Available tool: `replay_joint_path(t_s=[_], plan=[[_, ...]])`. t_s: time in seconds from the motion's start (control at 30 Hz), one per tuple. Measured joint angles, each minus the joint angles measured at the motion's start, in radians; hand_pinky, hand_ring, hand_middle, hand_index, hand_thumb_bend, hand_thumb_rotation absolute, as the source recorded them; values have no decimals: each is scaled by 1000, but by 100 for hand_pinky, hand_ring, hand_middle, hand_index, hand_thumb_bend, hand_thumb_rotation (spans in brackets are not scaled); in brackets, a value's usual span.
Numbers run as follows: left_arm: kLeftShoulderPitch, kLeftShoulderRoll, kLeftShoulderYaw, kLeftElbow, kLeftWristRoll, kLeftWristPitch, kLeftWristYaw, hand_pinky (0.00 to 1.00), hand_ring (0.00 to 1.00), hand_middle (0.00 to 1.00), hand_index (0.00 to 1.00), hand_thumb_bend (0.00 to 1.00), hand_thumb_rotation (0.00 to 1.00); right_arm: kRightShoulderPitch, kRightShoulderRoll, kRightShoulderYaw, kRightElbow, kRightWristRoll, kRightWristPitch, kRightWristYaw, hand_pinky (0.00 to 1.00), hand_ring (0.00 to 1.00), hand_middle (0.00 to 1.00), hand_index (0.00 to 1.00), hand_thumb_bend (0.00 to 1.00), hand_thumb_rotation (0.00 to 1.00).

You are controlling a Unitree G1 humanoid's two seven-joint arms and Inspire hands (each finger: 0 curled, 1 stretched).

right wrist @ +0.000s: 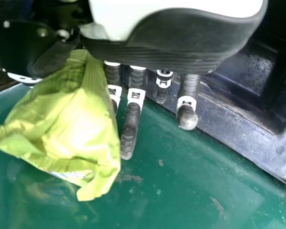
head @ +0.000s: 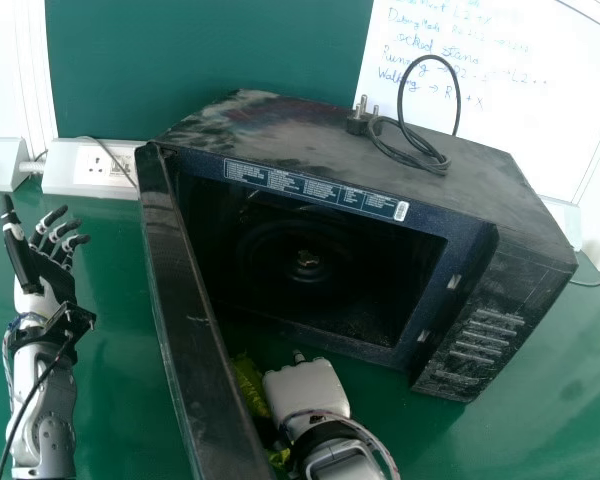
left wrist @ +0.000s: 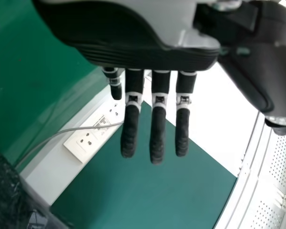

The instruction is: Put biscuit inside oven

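Note:
Low in front of the oven cavity, just right of the open door, is my right hand (head: pixel 308 390) in the head view. The yellow-green biscuit packet (head: pixel 248 384) shows between that hand and the door. In the right wrist view, the crumpled packet (right wrist: pixel 66 129) is beside the fingers of my right hand (right wrist: pixel 130 125), on the green table. The black oven (head: pixel 380 190) has its door (head: pixel 195 320) swung wide, with the cavity facing the hand. My left hand (head: pixel 48 262) is raised left of the door, its fingers extended; it shows in the left wrist view too (left wrist: pixel 157 129).
A coiled cable with a plug (head: pixel 410 150) lies on top of the oven. White socket strips (head: pixel 105 168) run along the back left, and a whiteboard (head: pixel 500 90) stands behind. The oven's lower front edge (right wrist: pixel 238 140) is close beside the right fingers.

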Motion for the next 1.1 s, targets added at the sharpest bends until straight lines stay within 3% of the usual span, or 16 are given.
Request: replay_joint_path(t_s=[0.37, 0.77, 0.8, 0.87, 1.1], plan=[[0, 1, -1, 0, -2, 6, -9, 25, 32, 40, 49, 52, 7, 2, -25, -23, -7, 59, 2, -31, 6, 13, 47, 63, 57, 0], [0, 6, -1, 4, -8, 10, -19, 25, 32, 40, 49, 52, 7, 7, -8, -98, -68, 156, 28, -24, 6, 12, 47, 62, 57, 0], [0, 6, -1, 4, -8, 10, -19, 25, 32, 40, 49, 52, 7, 6, -8, -106, -78, 162, 31, -23, 5, 12, 32, 61, 68, 0], [0, 6, -1, 4, -8, 10, -19, 25, 32, 40, 49, 52, 7, 1, -9, -126, -88, 178, 33, -17, 5, 12, 25, 62, 73, 0], [0, 8, -1, 5, -8, 10, -26, 24, 32, 40, 49, 52, 7, -37, -34, -183, -121, 211, 35, 9, 5, 13, 24, 66, 71, 0]])
